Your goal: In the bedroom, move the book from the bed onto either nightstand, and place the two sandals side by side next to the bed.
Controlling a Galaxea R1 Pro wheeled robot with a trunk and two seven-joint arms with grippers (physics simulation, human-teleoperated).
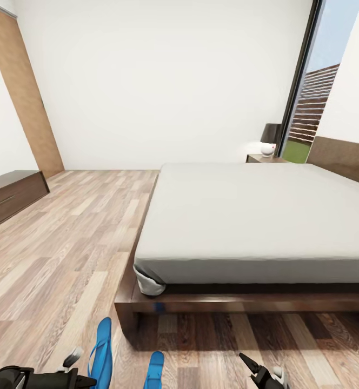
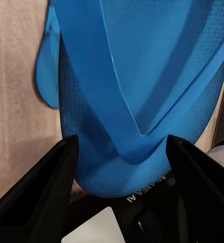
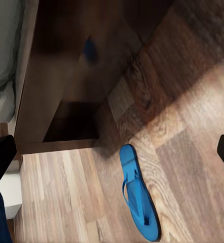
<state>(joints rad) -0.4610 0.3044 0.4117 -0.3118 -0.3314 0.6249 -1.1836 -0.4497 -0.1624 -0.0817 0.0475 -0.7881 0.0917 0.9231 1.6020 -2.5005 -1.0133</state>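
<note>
One blue sandal (image 2: 142,96) is held between the closed fingers of the left gripper (image 1: 74,373) near the bed (image 1: 201,305) corner; the right gripper (image 1: 255,370) is spread, empty.

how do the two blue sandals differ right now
The left sandal sits between the fingers of the left tool, while the right sandal lies free on the wood floor with no tool on it. In the head view the left sandal shows most of its length, reaching nearer the bed frame; the right one is cut by the picture's edge. Both are bright blue flip-flops with blue straps.
</note>
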